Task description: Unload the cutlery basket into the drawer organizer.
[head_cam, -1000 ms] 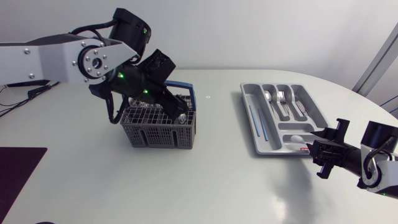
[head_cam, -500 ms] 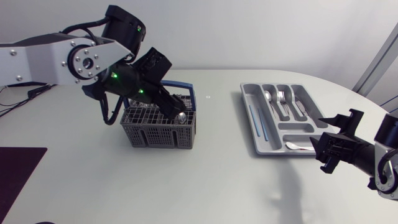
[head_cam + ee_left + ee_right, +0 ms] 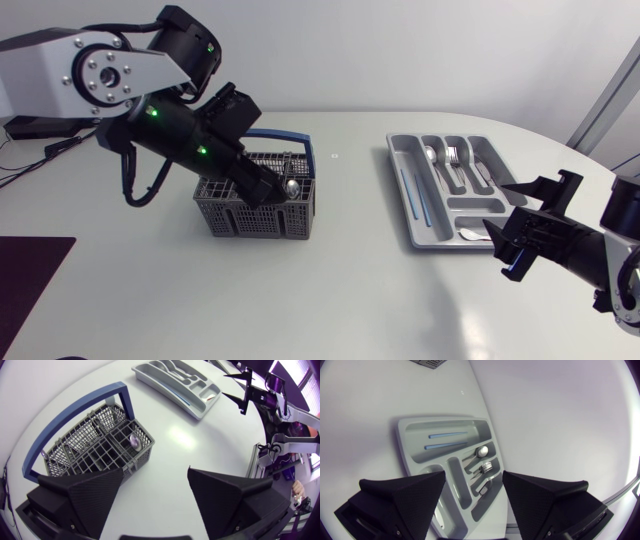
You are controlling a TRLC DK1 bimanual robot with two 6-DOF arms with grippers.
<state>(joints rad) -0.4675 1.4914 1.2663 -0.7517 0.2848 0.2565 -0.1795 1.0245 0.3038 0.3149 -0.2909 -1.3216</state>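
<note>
Overhead, the left gripper (image 3: pixel 270 190) hovers wide open over the cutlery basket (image 3: pixel 250 218), seemingly lined up on the spoon (image 3: pixel 291 187) at its three o'clock end. The drawer organizer (image 3: pixel 500 172) lies toward three o'clock. In the left wrist view, the spoon sits ahead of the spread fingers. In the right wrist view, the right gripper (image 3: pixel 472 495) gapes just short of the organizer, probably waiting out of the way.
</note>
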